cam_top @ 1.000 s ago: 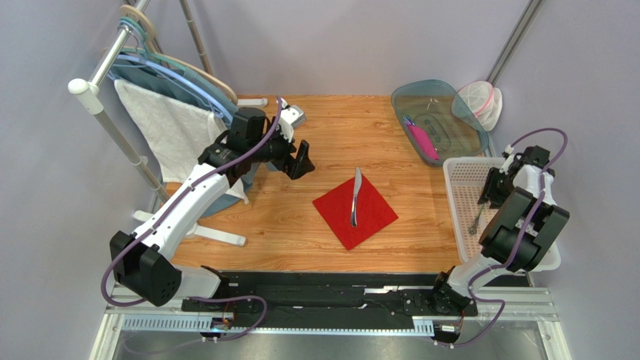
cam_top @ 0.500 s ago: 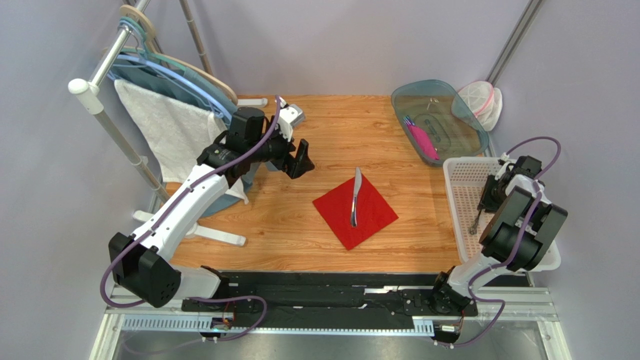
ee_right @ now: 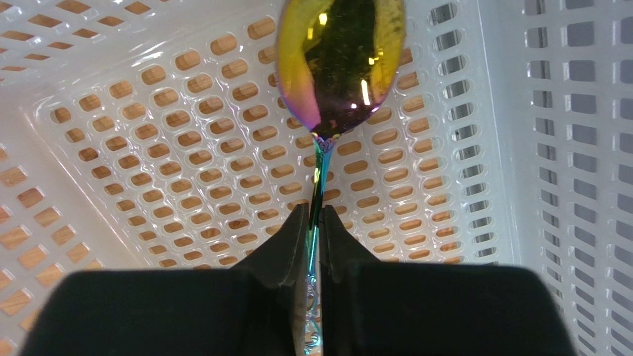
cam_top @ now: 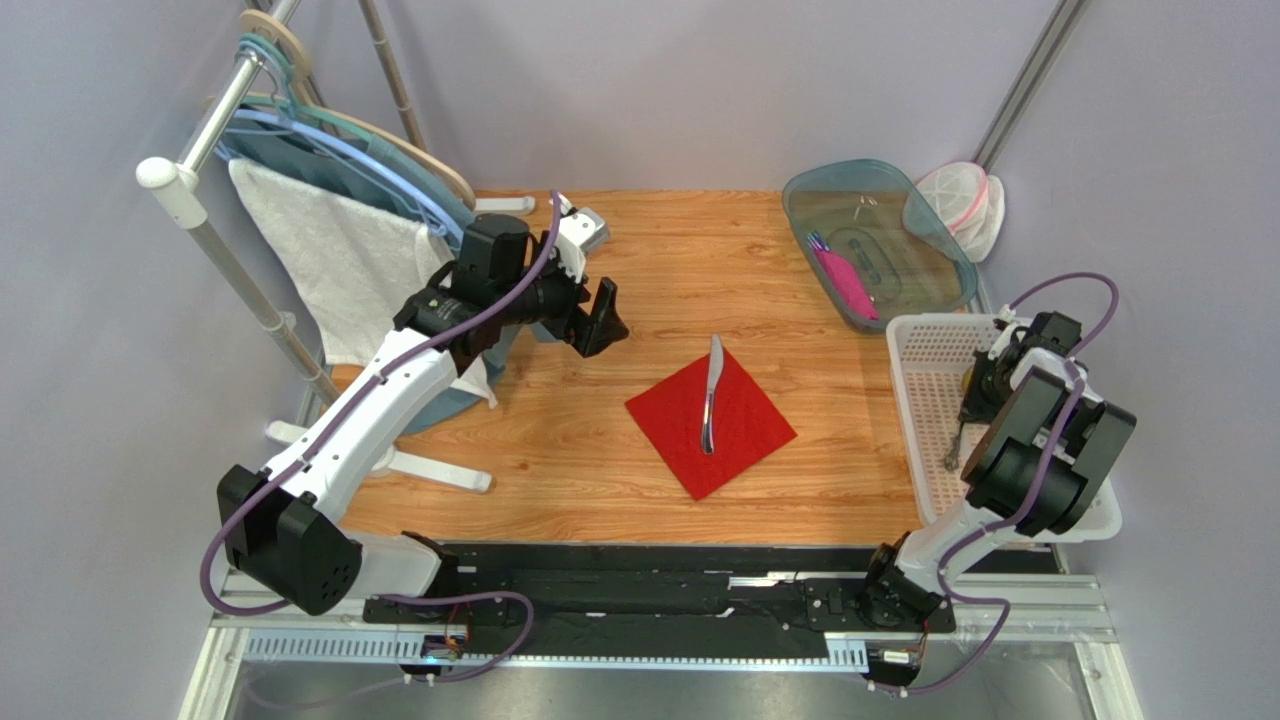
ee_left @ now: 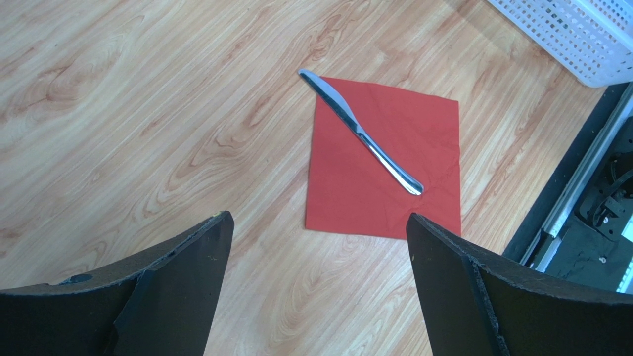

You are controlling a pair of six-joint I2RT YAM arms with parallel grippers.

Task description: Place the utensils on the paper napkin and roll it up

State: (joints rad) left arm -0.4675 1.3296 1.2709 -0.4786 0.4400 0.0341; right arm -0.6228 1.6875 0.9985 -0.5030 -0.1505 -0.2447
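Wood table point(cam_top: 721, 248), one napkin point(cam_top: 751, 429), one knife point(cam_top: 711, 393), one spoon point(ee_right: 342, 59)

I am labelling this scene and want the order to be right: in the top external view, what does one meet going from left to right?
White towel, left gripper, paper napkin, teal tub, white basket.

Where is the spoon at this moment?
In the right wrist view the spoon is inside the white basket, its thin handle pinched by the right gripper. From above, this basket stands at the right edge of the table.
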